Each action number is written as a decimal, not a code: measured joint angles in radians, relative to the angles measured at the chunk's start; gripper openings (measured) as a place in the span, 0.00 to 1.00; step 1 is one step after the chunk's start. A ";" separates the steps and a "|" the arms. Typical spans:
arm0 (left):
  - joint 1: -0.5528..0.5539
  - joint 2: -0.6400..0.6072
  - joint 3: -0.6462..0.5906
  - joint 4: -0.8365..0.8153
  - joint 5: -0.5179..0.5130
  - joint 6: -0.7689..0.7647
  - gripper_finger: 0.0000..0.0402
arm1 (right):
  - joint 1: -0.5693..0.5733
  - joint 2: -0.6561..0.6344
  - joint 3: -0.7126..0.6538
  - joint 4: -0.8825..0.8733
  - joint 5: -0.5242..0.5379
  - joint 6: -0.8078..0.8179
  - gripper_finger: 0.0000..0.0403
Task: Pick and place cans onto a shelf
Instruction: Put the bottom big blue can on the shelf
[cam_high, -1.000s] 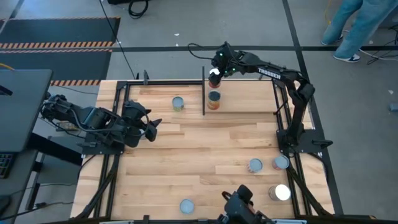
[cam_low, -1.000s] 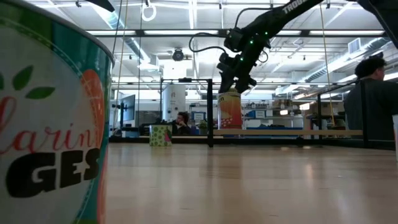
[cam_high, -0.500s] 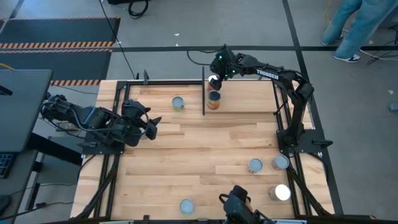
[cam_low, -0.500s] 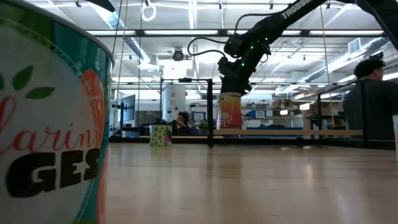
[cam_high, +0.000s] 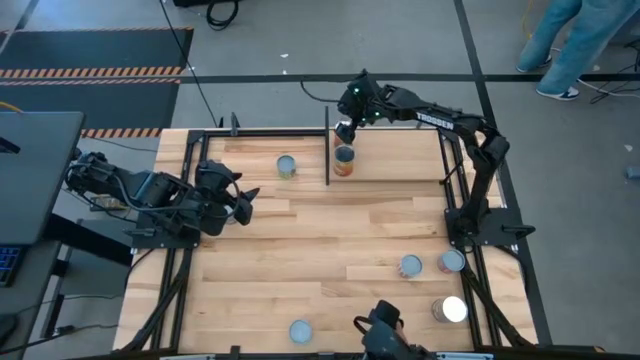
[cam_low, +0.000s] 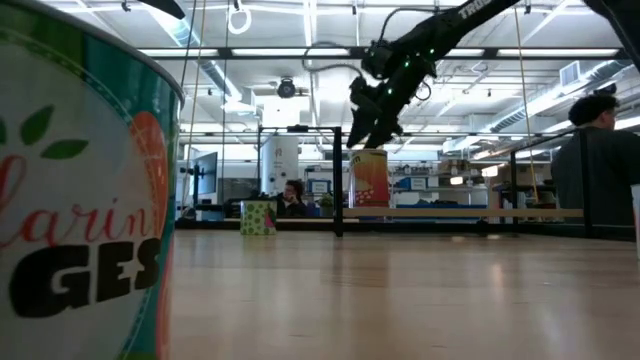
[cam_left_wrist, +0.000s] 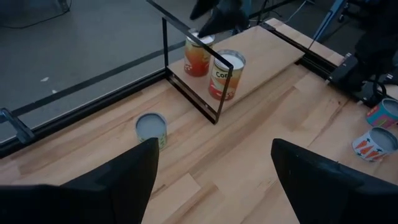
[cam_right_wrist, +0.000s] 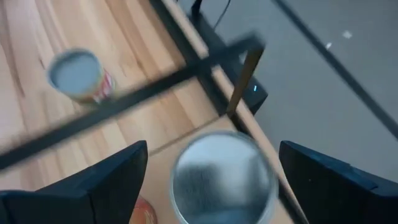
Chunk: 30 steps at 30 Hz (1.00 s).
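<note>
Above the shelf's (cam_high: 400, 160) cans (cam_high: 344, 160), right hand (cam_high: 345, 128), seemingly open.

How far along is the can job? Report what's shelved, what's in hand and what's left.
Done: an orange can and a second can stand on the shelf.
In hand: nothing. The right claw hangs open above the orange can; the left claw waits open at the table's left.
Left: six cans on the table, one beside the shelf, one under the left claw and four opposite.
</note>
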<state>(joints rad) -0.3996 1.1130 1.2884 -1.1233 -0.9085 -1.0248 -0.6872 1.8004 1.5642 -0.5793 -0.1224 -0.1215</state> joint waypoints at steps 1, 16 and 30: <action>0.000 0.000 0.000 0.000 0.000 0.000 0.79 | 0.000 -0.021 0.000 0.000 0.002 0.005 0.92; 0.000 0.000 0.000 0.001 -0.048 0.000 0.79 | 0.277 -0.496 0.002 -0.259 0.030 0.242 0.91; 0.000 0.000 0.000 0.002 -0.012 -0.002 0.79 | 1.127 -0.487 0.002 -0.787 0.258 1.029 0.87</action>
<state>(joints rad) -0.3996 1.1133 1.2884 -1.1215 -0.9207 -1.0265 0.4400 1.3136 1.5665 -1.3664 0.1360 0.9071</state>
